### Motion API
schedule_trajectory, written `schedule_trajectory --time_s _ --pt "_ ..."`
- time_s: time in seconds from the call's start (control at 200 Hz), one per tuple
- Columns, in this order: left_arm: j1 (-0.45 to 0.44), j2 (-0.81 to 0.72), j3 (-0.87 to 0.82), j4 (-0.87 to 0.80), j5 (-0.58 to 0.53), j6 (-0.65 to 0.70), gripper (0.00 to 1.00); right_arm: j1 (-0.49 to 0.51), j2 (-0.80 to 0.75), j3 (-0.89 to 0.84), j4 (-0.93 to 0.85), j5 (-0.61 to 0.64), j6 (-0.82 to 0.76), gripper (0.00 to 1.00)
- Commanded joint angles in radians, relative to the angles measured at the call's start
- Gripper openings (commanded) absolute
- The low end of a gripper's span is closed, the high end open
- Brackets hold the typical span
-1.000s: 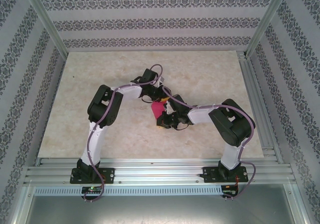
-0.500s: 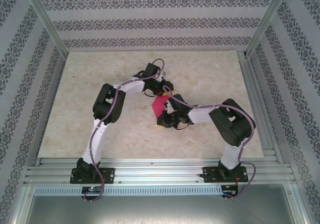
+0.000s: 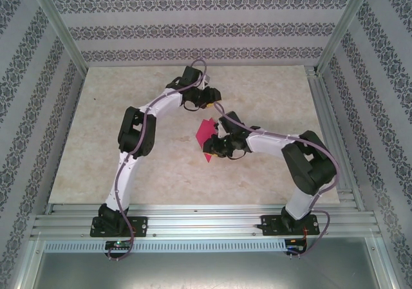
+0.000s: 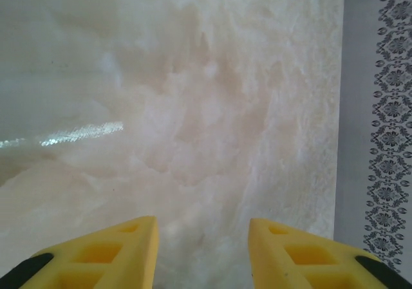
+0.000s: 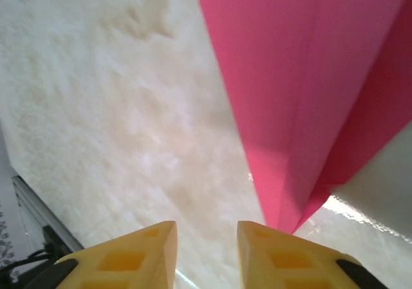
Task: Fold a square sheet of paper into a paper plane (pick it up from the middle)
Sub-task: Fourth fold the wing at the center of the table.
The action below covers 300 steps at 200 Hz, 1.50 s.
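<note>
Right end effector spread, pinching nothing. Left end effector likewise spread, over bare table farther off. Paper, folded to a point, lies mid-table, tip just beside the right fingers. Judged light, flimsy, crease-prone; grip across the layered middle.

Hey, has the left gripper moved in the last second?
Yes. The left gripper has drawn away from the paper, toward the table's far edge.
</note>
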Motion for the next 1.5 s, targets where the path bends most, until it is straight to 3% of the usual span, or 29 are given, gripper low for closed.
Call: schedule_trajectory --time_s 0.0,0.035,0.165,0.345,0.515,0.59,0.874,0.934,1.034,1.259,1.399,1.494 --pt "0.024 -0.203 -0.112 -0.013 -0.079 0.042 0.45 -0.040 -0.121 0.066 -0.173 0.116 -0.087 0.32" --pt "0.031 -0.249 -0.172 -0.003 -0.104 0.042 0.46 -0.050 -0.137 0.078 -0.236 0.170 -0.106 0.37" --pt "0.061 -0.432 -0.459 0.106 -0.178 -0.001 0.47 -0.076 -0.126 0.112 -0.345 0.304 -0.145 0.43" --pt "0.076 -0.637 -0.792 0.207 -0.232 -0.034 0.47 -0.073 0.000 0.179 -0.282 0.252 -0.133 0.43" --pt "0.074 -0.746 -0.991 0.287 -0.228 -0.100 0.47 -0.064 0.115 0.220 -0.187 0.187 -0.125 0.42" --pt "0.074 -0.766 -1.029 0.291 -0.220 -0.104 0.47 -0.062 0.163 0.234 -0.147 0.146 -0.109 0.35" --pt "0.073 -0.800 -1.083 0.273 -0.211 -0.101 0.47 -0.057 0.275 0.291 -0.110 0.098 -0.084 0.27" --pt "0.073 -0.800 -1.087 0.267 -0.210 -0.100 0.47 -0.059 0.288 0.290 -0.103 0.084 -0.083 0.14" --pt "0.072 -0.804 -1.102 0.288 -0.190 -0.113 0.47 -0.060 0.273 0.263 -0.079 0.081 -0.073 0.06" --pt "0.062 -0.821 -1.176 0.382 -0.111 -0.171 0.49 -0.096 0.177 0.162 0.077 -0.012 0.004 0.03" --pt "0.048 -0.838 -1.264 0.530 -0.043 -0.228 0.59 -0.136 0.114 0.044 0.267 -0.080 0.111 0.04" --pt "0.025 -0.817 -1.290 0.591 0.004 -0.242 0.61 -0.148 0.107 0.026 0.290 -0.103 0.122 0.06"
